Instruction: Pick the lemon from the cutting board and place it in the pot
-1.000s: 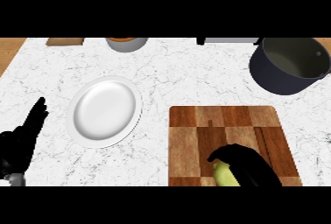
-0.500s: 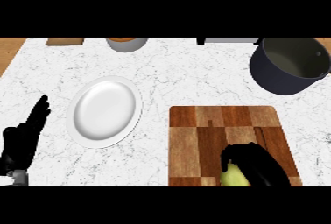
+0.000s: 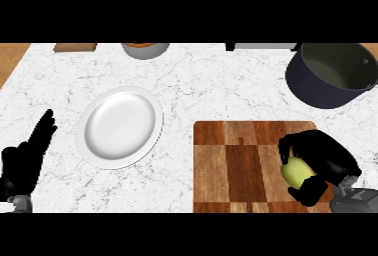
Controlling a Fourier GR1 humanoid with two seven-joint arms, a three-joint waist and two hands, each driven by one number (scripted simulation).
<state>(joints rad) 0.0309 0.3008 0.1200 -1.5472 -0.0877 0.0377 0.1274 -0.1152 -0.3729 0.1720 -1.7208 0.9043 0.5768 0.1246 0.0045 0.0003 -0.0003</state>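
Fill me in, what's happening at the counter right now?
The right hand has its fingers curled round the lemon over the right side of the cutting board. The pot sits further back on the right, and nothing shows inside it. The left hand rests open at the view's left edge, beside the white plate.

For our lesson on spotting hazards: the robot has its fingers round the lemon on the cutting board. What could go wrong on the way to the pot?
1. The round lemon shows only partly inside the right hand; it might slip out.
2. The pot has a tall wall; a low carry could knock it.
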